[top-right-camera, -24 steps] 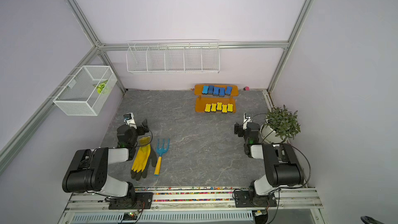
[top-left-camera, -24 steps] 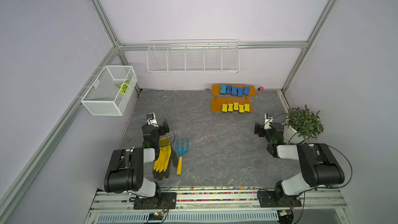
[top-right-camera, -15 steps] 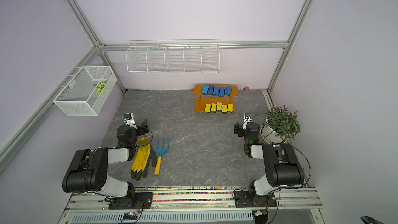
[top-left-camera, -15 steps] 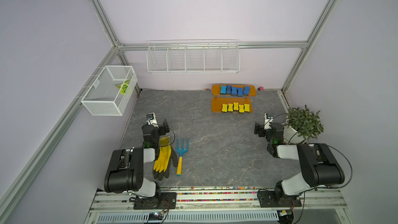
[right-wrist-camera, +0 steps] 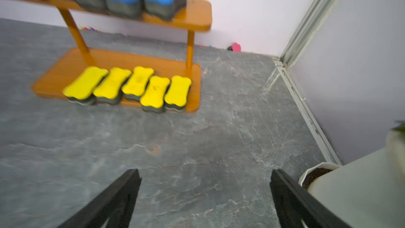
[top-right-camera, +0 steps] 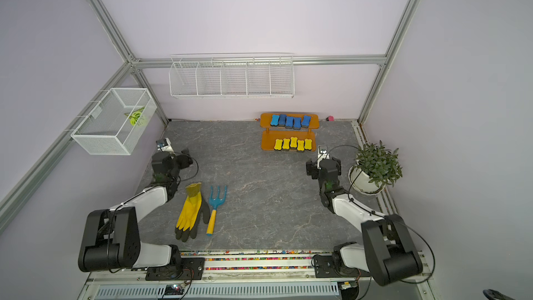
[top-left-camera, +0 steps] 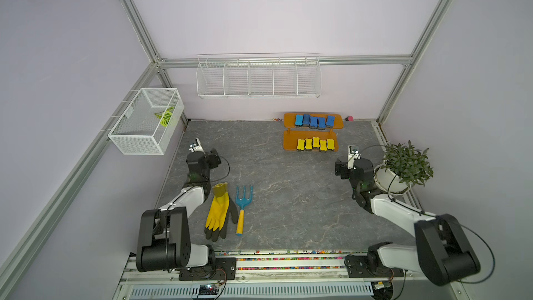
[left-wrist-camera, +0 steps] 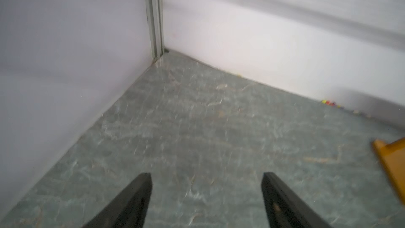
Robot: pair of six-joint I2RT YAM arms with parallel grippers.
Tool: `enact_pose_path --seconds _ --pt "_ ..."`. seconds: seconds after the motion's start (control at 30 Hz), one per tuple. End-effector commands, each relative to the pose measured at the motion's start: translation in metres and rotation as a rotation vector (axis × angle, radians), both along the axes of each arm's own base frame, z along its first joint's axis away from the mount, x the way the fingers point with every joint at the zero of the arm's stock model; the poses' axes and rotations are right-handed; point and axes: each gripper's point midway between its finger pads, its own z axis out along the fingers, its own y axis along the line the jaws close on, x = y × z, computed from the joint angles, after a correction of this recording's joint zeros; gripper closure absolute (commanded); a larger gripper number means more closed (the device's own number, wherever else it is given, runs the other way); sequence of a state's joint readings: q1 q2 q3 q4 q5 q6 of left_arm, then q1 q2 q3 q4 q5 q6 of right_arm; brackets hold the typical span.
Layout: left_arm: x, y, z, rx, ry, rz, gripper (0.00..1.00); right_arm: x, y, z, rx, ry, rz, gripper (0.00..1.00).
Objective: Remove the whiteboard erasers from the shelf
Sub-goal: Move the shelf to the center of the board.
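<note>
In a top view the shelf [top-left-camera: 290,143] stands upper right of centre, w/ blue erasers [top-left-camera: 313,121] on top board, yellow erasers [top-left-camera: 316,144] on low board; L gripper [left-wrist-camera: 206,174] and R gripper [right-wrist-camera: 205,171] both released, empty.

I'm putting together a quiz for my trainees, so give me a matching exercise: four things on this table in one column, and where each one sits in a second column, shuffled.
Things
1. blue erasers
2. yellow erasers
3. yellow glove
4. potted plant

Places
A. close to the right gripper
B. on the shelf, lower tier
C. on the shelf, upper tier
D. beside the blue hand fork

Pairs: 1-C, 2-B, 3-D, 4-A.
</note>
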State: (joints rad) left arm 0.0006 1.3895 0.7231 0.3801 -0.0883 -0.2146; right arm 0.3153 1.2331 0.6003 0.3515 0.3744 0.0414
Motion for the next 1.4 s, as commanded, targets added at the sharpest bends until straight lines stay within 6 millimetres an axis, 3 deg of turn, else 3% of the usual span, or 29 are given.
enact_pose_path --seconds 0.0,0.1,0.2,0.3,0.4,0.57,0.87,1.03,1.37 --pt "0.001 -0.062 -0.008 -0.149 0.151 -0.143 0.20 -0.026 0.012 0.009 -0.002 0.121 -0.038 0.05" --pt "0.017 -0.123 0.006 -0.219 0.158 -0.341 0.26 -0.027 0.037 0.033 0.115 0.130 0.049 0.11" --pt "0.031 -0.176 0.011 -0.272 0.192 -0.529 0.33 -0.018 0.051 0.044 0.156 0.159 0.091 0.12" --pt "0.044 -0.220 0.012 -0.330 0.236 -0.715 0.43 -0.001 0.052 0.050 0.157 0.227 0.061 0.13" --pt "0.054 -0.250 0.001 -0.403 0.290 -0.847 0.46 0.022 0.048 0.049 0.230 0.285 0.085 0.15" --pt "0.076 -0.276 -0.008 -0.512 0.316 -0.920 0.52 0.058 0.022 0.059 0.335 0.274 0.034 0.19" --pt "0.092 -0.317 -0.006 -0.625 0.297 -1.013 0.50 0.117 -0.019 0.068 0.387 0.304 -0.035 0.18" --pt "0.109 -0.327 -0.008 -0.666 0.302 -1.025 0.50 0.143 -0.023 0.064 0.388 0.323 -0.036 0.18" --pt "0.133 -0.346 -0.023 -0.706 0.338 -1.050 0.50 0.176 -0.032 0.033 0.427 0.394 -0.059 0.18"
